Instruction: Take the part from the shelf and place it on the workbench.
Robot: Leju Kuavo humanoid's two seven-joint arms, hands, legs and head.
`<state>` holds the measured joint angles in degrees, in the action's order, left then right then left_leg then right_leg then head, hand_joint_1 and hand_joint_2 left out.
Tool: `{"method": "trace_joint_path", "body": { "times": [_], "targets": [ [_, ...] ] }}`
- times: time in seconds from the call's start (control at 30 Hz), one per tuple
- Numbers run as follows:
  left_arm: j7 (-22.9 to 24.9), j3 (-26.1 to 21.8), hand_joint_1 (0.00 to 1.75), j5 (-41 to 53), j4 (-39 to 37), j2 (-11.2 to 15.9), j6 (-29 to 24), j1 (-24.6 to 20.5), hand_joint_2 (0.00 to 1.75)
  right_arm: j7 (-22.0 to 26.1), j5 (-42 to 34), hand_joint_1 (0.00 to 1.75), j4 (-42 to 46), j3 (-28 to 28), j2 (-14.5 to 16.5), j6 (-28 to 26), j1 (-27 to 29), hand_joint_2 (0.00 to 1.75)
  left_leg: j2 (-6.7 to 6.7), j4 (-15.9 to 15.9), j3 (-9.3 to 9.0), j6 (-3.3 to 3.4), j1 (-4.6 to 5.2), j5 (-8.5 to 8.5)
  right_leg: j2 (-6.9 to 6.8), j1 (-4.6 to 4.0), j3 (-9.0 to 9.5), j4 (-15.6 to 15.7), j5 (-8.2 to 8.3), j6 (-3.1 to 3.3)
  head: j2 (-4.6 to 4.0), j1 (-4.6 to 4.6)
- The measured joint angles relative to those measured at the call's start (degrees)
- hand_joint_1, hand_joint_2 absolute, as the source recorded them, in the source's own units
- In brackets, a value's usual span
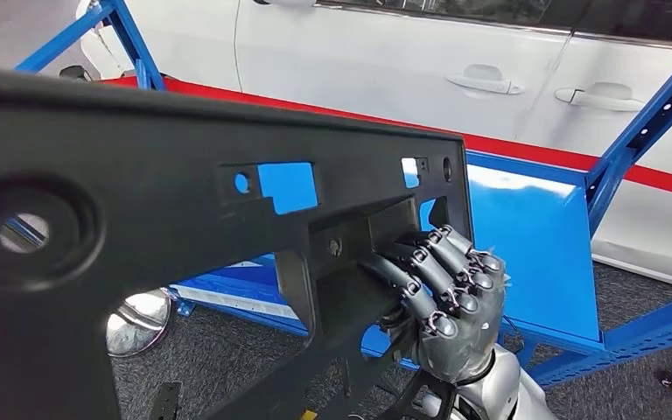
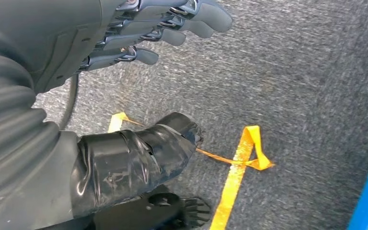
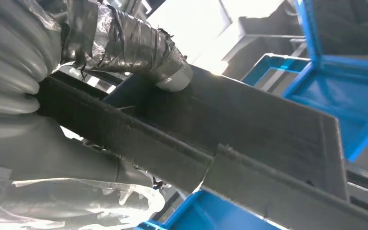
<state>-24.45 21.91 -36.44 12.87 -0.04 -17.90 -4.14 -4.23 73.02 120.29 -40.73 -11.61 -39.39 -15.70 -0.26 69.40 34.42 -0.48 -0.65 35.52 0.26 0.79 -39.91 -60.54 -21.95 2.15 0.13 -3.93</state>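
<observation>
Part: the big black plastic panel (image 1: 184,184) is up in the air, held by the right hand (image 1: 442,293) at a box-shaped pocket near its edge.
Feel: looks stiff, wide, likely tippy; hold it by that pocket.
Right hand: fingers curled into the pocket, thumb (image 3: 139,45) pressing the panel.
Left hand (image 2: 139,33): hangs over grey carpet (image 2: 292,86), holds nothing, fingers loosely apart.
Behind the right hand: blue rack (image 1: 542,236), white car (image 1: 402,61).

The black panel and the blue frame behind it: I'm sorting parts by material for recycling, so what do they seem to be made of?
The black panel, held by the right hand, looks like moulded plastic: matte, slightly grainy, with formed holes and recesses. The blue frame looks like painted metal: straight perforated beams and a glossy, reflective blue sheet. Neither is certain from looks alone.
</observation>
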Motion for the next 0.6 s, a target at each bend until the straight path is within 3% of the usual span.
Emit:
{"method": "trace_joint_path", "body": {
  "times": [0.07,0.1,0.13,0.23,0.27,0.3,0.37,0.4,0.43,0.47,0.5,0.53,0.6],
  "targets": [
    [-0.10,0.16,0.00,0.04,-0.01,0.21,-0.01,-0.25,1.75,0.50,-0.40,1.75,0.64,-0.03,-0.13,0.01,0.18,1.75,0.02,-8.56,-5.59,0.51,0.29,-2.16,-0.04,0.01,-0.62,0.10,0.99,-0.38,0.00,0.03],
    [-0.19,0.21,0.00,0.07,-0.01,0.28,-0.01,-0.44,1.75,0.58,-0.46,1.75,0.88,-0.03,-0.20,0.03,0.24,1.75,0.00,-11.28,-7.18,0.80,0.53,-2.79,-0.09,0.06,-0.71,0.27,1.47,-0.72,0.00,0.03],
    [-0.27,0.25,0.00,0.16,-0.02,0.36,0.00,-0.60,1.75,0.62,-0.52,1.75,1.04,-0.03,-0.26,0.08,0.30,1.75,-0.03,-12.56,-7.73,1.08,0.77,-3.12,-0.15,0.12,-0.70,0.50,1.96,-1.11,0.00,0.05],
    [-0.32,0.51,0.00,0.51,-0.03,0.38,-0.12,-0.62,1.75,0.59,-0.70,1.75,1.25,-0.03,-0.49,0.33,0.58,1.75,0.03,-13.01,-6.89,1.94,0.91,-5.07,-0.12,0.22,-0.85,1.21,2.88,-2.14,0.00,0.06],
    [-0.27,0.63,0.00,0.57,-0.04,0.33,-0.28,-0.60,1.75,0.56,-0.76,1.75,1.32,-0.03,-0.63,0.41,0.69,1.75,0.17,-13.34,-6.50,2.29,0.79,-5.95,-0.09,0.20,-1.19,0.54,1.62,-2.33,0.00,0.08],
    [-0.19,0.73,0.00,0.60,-0.05,0.28,-0.48,-0.62,1.75,0.52,-0.81,1.75,1.39,-0.03,-0.81,0.48,0.79,1.75,0.31,-13.64,-5.95,2.64,0.65,-6.88,-0.06,0.18,-1.77,-1.26,-0.84,-2.48,0.00,0.15],
    [-0.07,0.88,0.00,0.60,-0.06,0.22,-0.79,-0.69,1.75,0.49,-0.89,1.75,1.47,-0.03,-1.11,0.56,0.95,1.75,0.52,-13.66,-4.40,3.10,0.65,-8.29,-0.07,0.25,-3.12,-8.14,-7.35,-2.75,0.00,0.19],
    [0.02,0.96,0.00,0.58,-0.07,0.22,-0.90,-0.69,1.75,0.47,-0.95,1.75,1.48,-0.03,-1.22,0.64,1.04,1.75,0.58,-13.56,-3.55,3.14,0.68,-8.90,-0.07,0.30,-3.53,-11.75,-9.35,-2.95,0.00,0.21],
    [0.11,1.05,0.00,0.57,-0.07,0.21,-1.01,-0.67,1.75,0.42,-1.09,1.75,1.50,-0.04,-1.32,0.79,1.13,1.75,0.64,-13.39,-2.67,3.06,0.68,-9.46,-0.08,0.36,-3.34,-14.23,-9.91,-3.15,0.00,0.19],
    [0.21,1.15,0.00,0.54,-0.07,0.20,-1.09,-0.67,1.75,0.36,-1.36,1.75,1.54,-0.05,-1.42,0.97,1.21,1.75,0.67,-13.14,-1.79,2.93,0.66,-9.92,-0.08,0.47,-2.32,-14.85,-9.23,-3.31,0.00,0.21],
    [0.28,1.26,0.00,0.52,-0.07,0.16,-1.16,-0.67,1.75,0.31,-1.81,1.75,1.58,-0.08,-1.52,1.16,1.26,1.75,0.68,-12.75,-0.91,2.74,0.61,-10.29,-0.09,0.62,-0.24,-13.30,-7.94,-3.44,0.00,0.21],
    [0.32,1.38,0.00,0.49,-0.07,0.12,-1.21,-0.67,1.75,0.29,-2.36,1.75,1.63,-0.12,-1.61,1.33,1.28,1.75,0.68,-12.20,-0.07,2.52,0.55,-10.57,-0.09,0.80,2.67,-10.05,-6.99,-3.54,0.00,0.21],
    [0.35,1.54,0.00,0.46,-0.07,0.05,-1.32,-0.67,1.75,0.45,-3.44,1.75,1.74,-0.25,-1.74,1.53,1.26,1.75,0.62,-10.95,1.44,1.97,0.59,-10.94,0.03,0.79,7.86,-2.93,-7.15,-3.42,0.00,0.21]
  ]
}}
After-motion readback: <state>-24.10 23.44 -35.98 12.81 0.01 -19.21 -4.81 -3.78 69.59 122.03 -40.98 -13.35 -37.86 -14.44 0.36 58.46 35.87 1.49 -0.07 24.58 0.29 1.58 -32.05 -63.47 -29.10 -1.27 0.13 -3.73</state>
